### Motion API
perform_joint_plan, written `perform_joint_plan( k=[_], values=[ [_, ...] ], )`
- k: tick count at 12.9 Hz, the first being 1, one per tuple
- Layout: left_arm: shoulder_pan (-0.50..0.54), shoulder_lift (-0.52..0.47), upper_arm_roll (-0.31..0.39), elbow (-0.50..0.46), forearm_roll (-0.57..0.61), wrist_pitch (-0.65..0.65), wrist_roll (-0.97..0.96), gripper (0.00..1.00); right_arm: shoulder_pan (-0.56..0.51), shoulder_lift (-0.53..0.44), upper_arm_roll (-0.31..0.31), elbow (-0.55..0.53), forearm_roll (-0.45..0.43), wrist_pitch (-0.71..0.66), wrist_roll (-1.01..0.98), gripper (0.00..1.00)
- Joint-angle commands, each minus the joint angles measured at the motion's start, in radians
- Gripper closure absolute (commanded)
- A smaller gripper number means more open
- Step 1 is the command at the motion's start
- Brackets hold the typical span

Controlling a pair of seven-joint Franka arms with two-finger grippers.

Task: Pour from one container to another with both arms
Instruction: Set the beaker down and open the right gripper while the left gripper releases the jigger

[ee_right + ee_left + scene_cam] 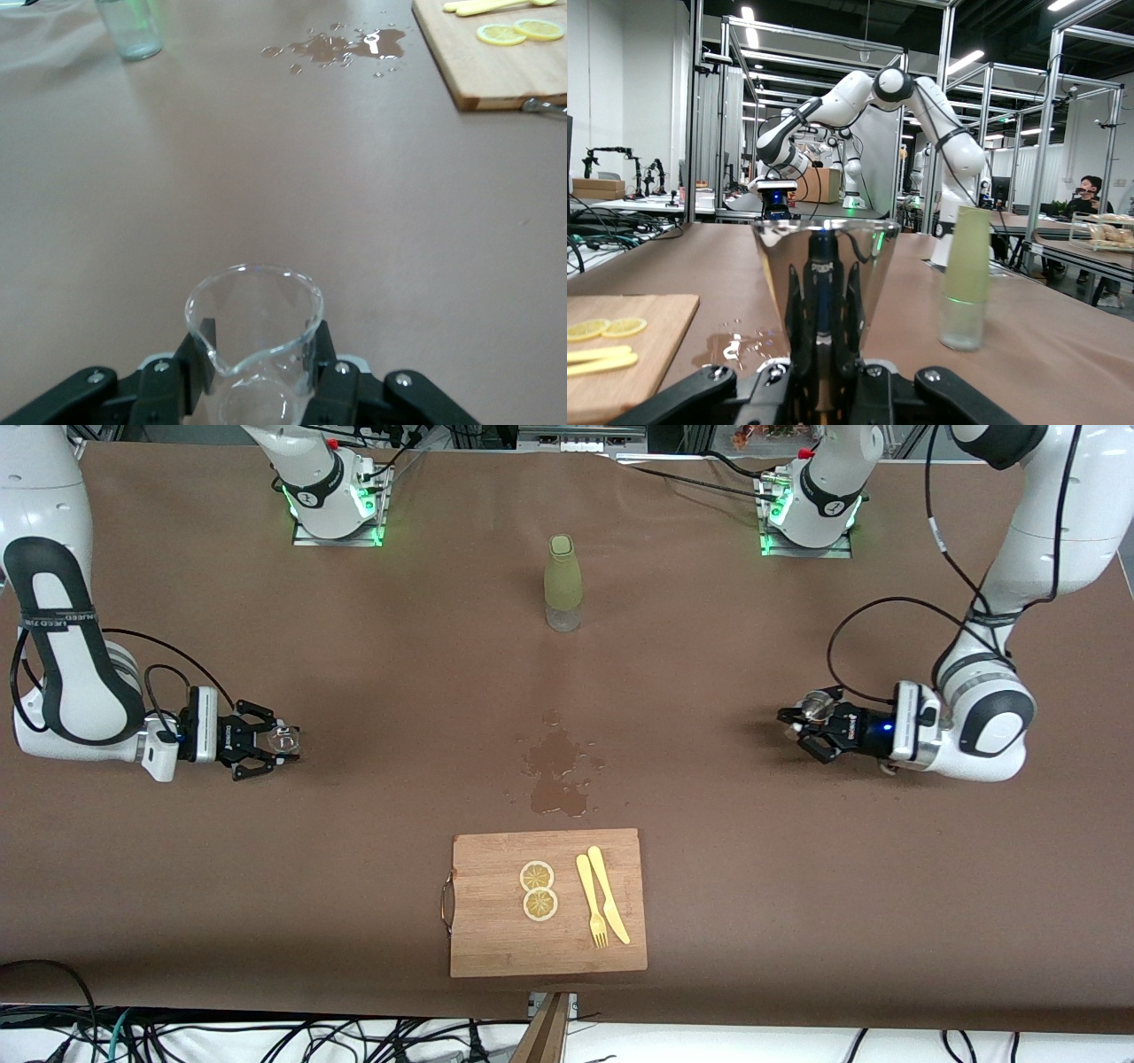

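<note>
Brown covering spread over the whole table (762, 886), with a dark wet spill (555, 771) at its middle serving as the landmark. Toward the right arm's end of the table from the spill, the right gripper (266, 744) sat low over the covering, its jaws pinching a small clear glass beaker with a pouring lip (254, 332). Toward the left arm's end from the spill, the left gripper (808, 731) was held higher, its jaws pressed onto a shiny metal cone-shaped cup (824, 283). Farther from the front camera than the spill stood an upright pale green bottle with a clear base (563, 584). Nearer to that camera than the spill lay a rectangular wooden cutting board (496, 948) carrying two round lemon slices (538, 890) and, beside them, a yellow plastic fork (591, 903) and a yellow plastic knife (609, 895).
</note>
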Motion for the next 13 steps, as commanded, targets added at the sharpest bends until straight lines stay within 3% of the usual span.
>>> perform_joint_plan(
  k=[1, 4, 6, 7, 8, 9, 13],
  values=[
    [0.079, 0.017, -0.009, 0.034, 0.083, -0.056, -0.007, 1.00, -0.058, 0.036, 0.015, -0.004, 0.022, -0.025, -0.102, 0.82],
    [0.160, 0.053, -0.009, 0.064, 0.153, -0.067, 0.053, 1.00, -0.084, 0.088, -0.001, -0.004, 0.022, -0.041, -0.165, 0.81],
    [0.188, 0.113, 0.001, 0.120, 0.162, -0.126, 0.079, 1.00, -0.092, 0.096, -0.008, -0.001, 0.022, -0.047, -0.173, 0.74],
    [0.208, 0.124, 0.023, 0.126, 0.168, -0.131, 0.084, 1.00, -0.093, 0.098, -0.013, 0.001, 0.022, -0.047, -0.170, 0.60],
    [0.228, 0.141, 0.028, 0.134, 0.177, -0.136, 0.097, 1.00, -0.093, 0.099, -0.013, 0.002, 0.022, -0.048, -0.159, 0.19],
    [0.249, 0.170, 0.028, 0.164, 0.189, -0.140, 0.113, 1.00, -0.095, 0.099, -0.015, 0.004, 0.022, -0.050, -0.156, 0.00],
    [0.285, 0.239, 0.029, 0.227, 0.228, -0.173, 0.136, 1.00, -0.093, 0.096, -0.031, 0.031, 0.010, -0.065, -0.136, 0.00]
  ],
)
